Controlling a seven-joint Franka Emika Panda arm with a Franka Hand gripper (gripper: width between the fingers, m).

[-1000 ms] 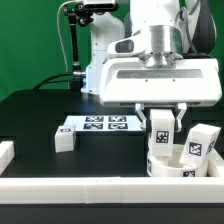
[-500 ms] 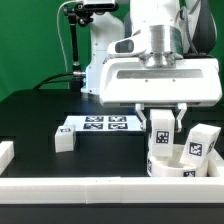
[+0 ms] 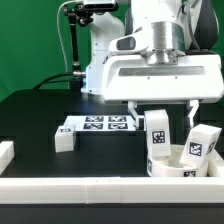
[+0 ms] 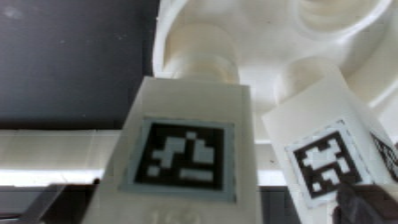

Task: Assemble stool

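Leg (image 3: 157,138) white, blocky, tagged, upright.

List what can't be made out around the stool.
- Upright leg, lower end: exterior view, behind the rim of the disc. Cannot tell whether it is seated.
- Second leg, lower end: exterior view, also hidden inside the disc.
- Same joint, wrist view: blurred, and the upright leg itself covers it.
- Far side of the disc: exterior view, hidden behind both legs.
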